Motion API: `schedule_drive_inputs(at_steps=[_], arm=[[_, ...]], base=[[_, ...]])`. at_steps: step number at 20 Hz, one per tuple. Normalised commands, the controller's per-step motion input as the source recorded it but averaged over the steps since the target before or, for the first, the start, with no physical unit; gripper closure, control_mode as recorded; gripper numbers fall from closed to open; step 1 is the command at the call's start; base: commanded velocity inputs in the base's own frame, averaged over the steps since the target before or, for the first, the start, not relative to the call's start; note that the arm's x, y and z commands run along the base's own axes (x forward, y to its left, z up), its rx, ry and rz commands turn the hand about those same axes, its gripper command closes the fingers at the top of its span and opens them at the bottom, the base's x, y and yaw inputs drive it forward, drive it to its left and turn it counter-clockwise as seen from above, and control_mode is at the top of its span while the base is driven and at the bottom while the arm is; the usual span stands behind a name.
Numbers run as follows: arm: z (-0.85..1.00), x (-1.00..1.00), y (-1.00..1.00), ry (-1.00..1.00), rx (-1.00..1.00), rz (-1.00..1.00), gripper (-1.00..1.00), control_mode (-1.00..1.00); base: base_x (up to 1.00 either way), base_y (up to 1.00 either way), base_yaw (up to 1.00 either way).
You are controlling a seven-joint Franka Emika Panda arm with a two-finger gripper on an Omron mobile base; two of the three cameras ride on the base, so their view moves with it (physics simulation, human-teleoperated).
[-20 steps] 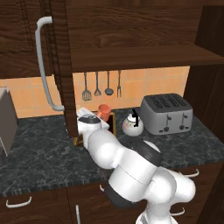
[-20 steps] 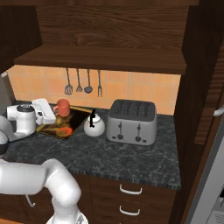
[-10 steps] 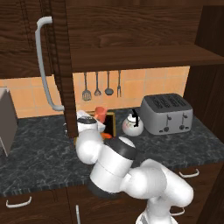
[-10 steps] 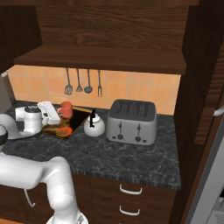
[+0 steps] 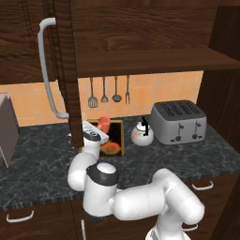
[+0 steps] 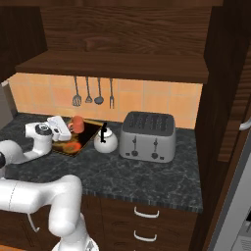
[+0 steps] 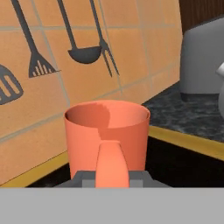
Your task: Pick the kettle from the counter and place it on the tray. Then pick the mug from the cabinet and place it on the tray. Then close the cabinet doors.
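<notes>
Claw (image 7: 112, 177) pinching the mug (image 7: 107, 136) by its handle over the tray (image 7: 188, 141); released while tilted, it could tip onto the rim

Arm (image 5: 140, 201), as I saw it from my station: glossy white shell throughout, in fat rounded segments. One joint was ringed by a dark grey-black band under a pale grey round cap. The wrist ended in a white cylinder with a grey disc face. Hand (image 5: 96, 133): white block body, with dark grey finger bases in the hand view.
</notes>
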Motion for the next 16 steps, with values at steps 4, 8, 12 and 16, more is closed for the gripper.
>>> schedule_drive_inputs(at_steps=[4,8,12,16], arm=[[-0.16,0.45,0.08,0.0,0.0,0.0,1.0,-1.0],[-0.13,0.25,0.15,-0.01,0.0,0.0,1.0,-1.0],[-0.24,0.0,0.21,0.0,0.0,0.0,-1.0,-1.0],[-0.15,0.0,0.17,0.0,0.0,0.0,-1.0,-1.0]], base=[[0.0,0.0,0.0],[0.0,0.0,0.0],[0.0,0.0,0.0],[0.0,0.0,0.0]])
